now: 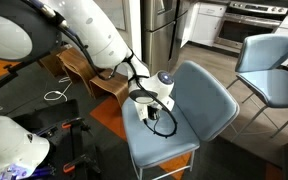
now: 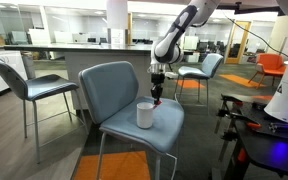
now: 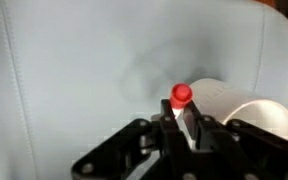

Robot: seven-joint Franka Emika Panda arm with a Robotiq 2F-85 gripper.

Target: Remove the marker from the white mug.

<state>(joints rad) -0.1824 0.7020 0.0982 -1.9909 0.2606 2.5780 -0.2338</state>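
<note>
The white mug (image 2: 145,114) stands upright on the blue-grey chair seat (image 2: 124,128). My gripper (image 2: 158,92) hangs just beside and above the mug, shut on the pink-red marker (image 2: 158,100), which is out of the mug and points down. In the wrist view the marker's red end (image 3: 182,95) sticks out between my shut fingers (image 3: 183,125), with the mug (image 3: 239,108) close beside it on the right. In an exterior view my gripper (image 1: 150,108) hovers over the seat (image 1: 179,140); I cannot make out the mug there.
The chair's backrest (image 2: 106,85) rises behind the mug. Other blue-grey chairs (image 2: 29,85) (image 1: 274,65) stand nearby. An orange chair (image 2: 272,64) is farther back. Black equipment with cables (image 2: 264,145) stands beside the chair. A wooden stool (image 1: 79,70) is behind the arm.
</note>
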